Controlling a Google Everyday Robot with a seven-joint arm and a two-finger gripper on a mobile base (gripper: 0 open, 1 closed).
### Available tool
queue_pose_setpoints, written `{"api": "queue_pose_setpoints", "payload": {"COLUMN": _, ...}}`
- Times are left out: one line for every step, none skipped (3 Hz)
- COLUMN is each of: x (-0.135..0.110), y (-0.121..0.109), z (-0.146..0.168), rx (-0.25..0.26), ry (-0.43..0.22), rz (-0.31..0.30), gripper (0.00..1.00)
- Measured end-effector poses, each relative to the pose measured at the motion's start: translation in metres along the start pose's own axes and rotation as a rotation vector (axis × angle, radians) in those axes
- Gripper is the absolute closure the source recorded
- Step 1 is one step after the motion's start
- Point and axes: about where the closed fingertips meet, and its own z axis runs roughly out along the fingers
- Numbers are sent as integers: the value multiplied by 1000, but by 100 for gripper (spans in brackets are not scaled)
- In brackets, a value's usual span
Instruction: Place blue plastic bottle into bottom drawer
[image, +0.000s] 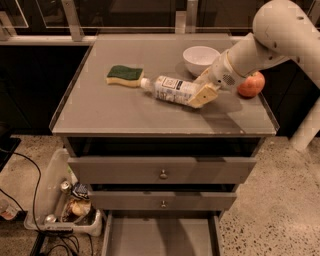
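While pulled open beneath two shut drawer fronts (125, 170), showing bare grey floor: bottom drawer (160, 239). Up on worktop (120, 112), one blue plastic bottle (172, 89) on its side, base end clamped in claw (197, 92), cap just beside one sponge (125, 75); also one white bowl (201, 60), one apple (251, 85). Down left, floor bin (51, 186) holding cans (66, 187) and clutter.

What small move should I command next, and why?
Probably a short straight lift, once the grasp is confirmed. The gripper sits at the base end of the blue plastic bottle, which lies on its side on the cabinet top, cap beside the sponge. The bottom drawer already stands open below.
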Motion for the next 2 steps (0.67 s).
{"api": "queue_pose_setpoints", "payload": {"x": 6, "y": 36, "z": -21, "rx": -29, "ry": -39, "rz": -54, "gripper": 100}}
{"api": "queue_pose_setpoints", "payload": {"x": 16, "y": 76, "z": -50, "rx": -51, "ry": -85, "rz": -94, "gripper": 100}}
